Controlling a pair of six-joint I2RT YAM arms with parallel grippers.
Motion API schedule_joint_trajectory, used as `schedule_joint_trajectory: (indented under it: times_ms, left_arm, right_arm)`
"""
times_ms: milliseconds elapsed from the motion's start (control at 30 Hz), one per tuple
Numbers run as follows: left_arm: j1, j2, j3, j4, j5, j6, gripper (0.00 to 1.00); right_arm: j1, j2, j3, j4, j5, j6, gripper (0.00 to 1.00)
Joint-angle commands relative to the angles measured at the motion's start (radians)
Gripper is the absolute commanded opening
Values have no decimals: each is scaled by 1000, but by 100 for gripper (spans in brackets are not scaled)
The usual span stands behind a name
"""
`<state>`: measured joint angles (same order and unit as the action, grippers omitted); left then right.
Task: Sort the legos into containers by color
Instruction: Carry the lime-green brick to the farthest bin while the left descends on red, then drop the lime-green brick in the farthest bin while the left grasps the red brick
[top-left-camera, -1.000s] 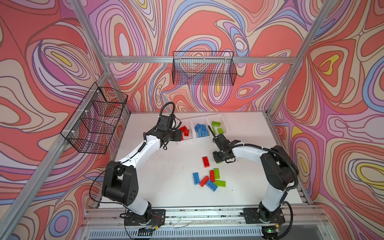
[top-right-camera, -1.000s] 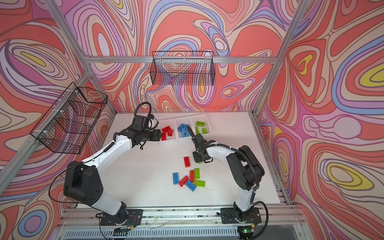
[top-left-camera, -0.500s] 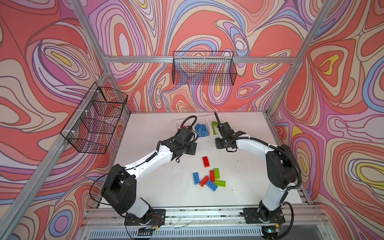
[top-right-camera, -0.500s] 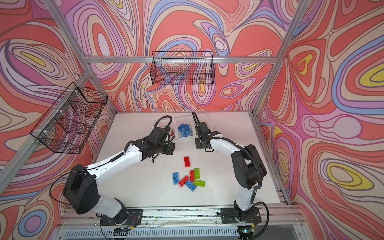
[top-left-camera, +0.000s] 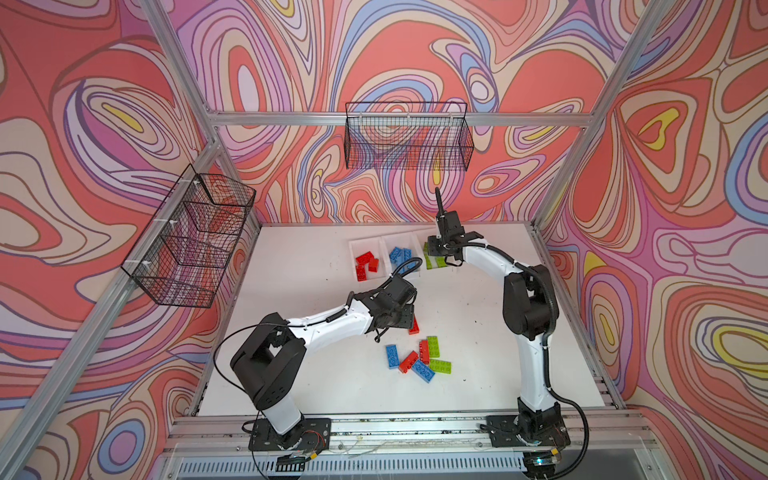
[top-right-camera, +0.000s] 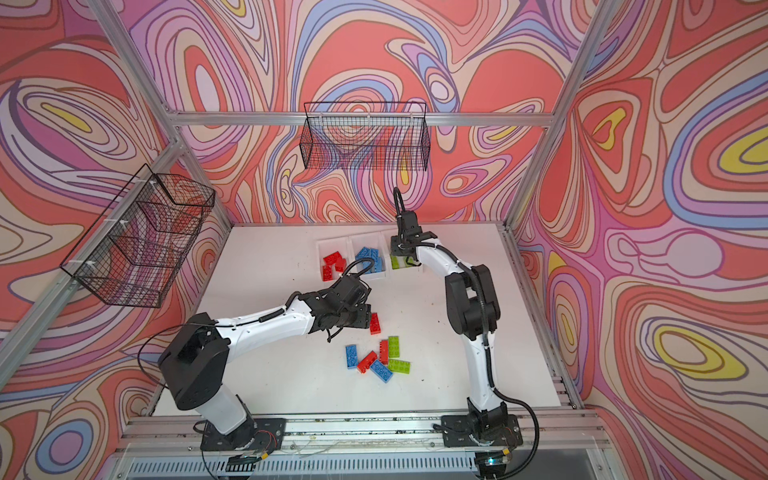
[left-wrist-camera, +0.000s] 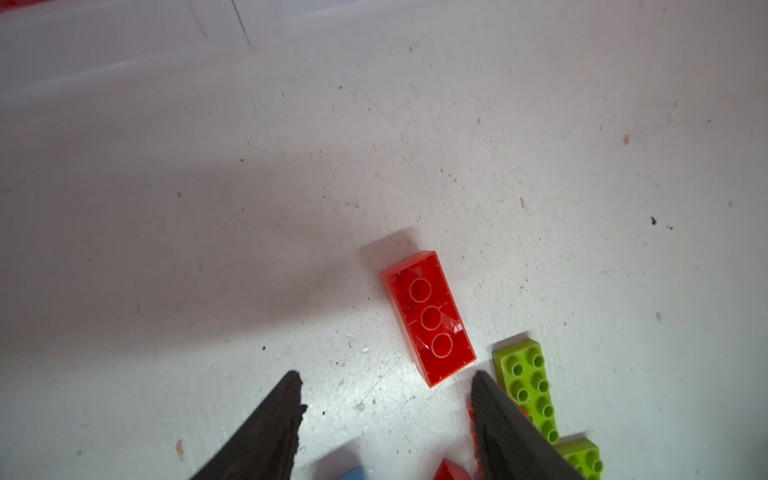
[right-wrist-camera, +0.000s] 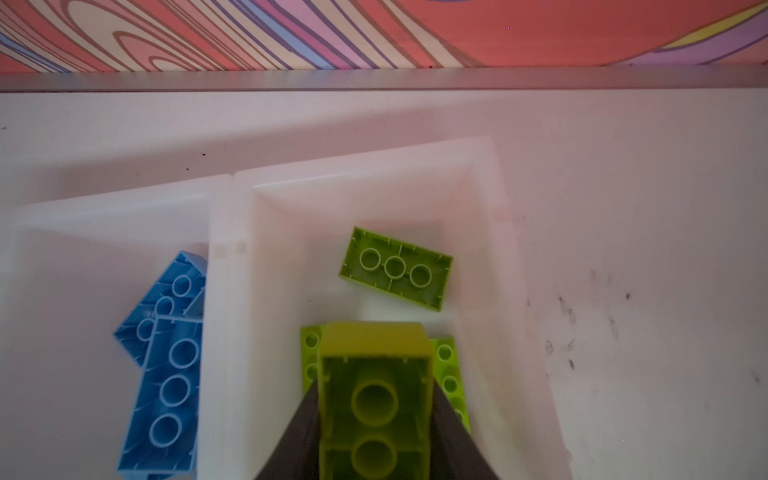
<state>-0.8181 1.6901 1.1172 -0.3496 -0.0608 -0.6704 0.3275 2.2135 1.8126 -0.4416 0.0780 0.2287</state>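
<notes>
Three joined white containers stand at the back of the table: the left one (top-left-camera: 352, 253) holds red legos, the middle one blue legos (right-wrist-camera: 166, 374), the right one (right-wrist-camera: 511, 291) lime green legos (right-wrist-camera: 397, 268). My right gripper (right-wrist-camera: 375, 395) hangs over the right container, shut on a lime green brick (right-wrist-camera: 374, 361); in a top view it shows as the right gripper (top-left-camera: 436, 249). My left gripper (left-wrist-camera: 386, 376) is open just above the table, with a lone upside-down red brick (left-wrist-camera: 428, 318) just beyond its fingertips. In both top views several loose red, blue and green legos (top-left-camera: 419, 359) (top-right-camera: 380, 361) lie near it.
A black wire basket (top-left-camera: 409, 141) hangs on the back wall and another wire basket (top-left-camera: 191, 241) on the left wall. Aluminium frame posts rise at the table's back corners. A metal rail (top-left-camera: 395, 424) with both arm bases runs along the front edge.
My left arm has swung from the red container forward to the lone red brick. My right arm has carried a green brick from mid-table back over the green container.
</notes>
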Motion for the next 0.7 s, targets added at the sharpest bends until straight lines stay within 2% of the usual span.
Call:
schedule_joint_trajectory:
  times_ms: [0,133,300,667]
  left_arm:
    - [-8,43,39,34,27,-58,69]
    - [-10,91,46,30,38,-57,70]
    - [-12,116,53,51,59,-67,70]
    - [-12,220,138,17,36,-19,66]
  right_arm:
    - [-5,22,47,-21,-22,-13,48]
    - [-5,17,54,-11,-36,-5,57]
    - [-5,-36,23,-10,-11,-14,57]
    - [-5,-319,-276,49,25,15,57]
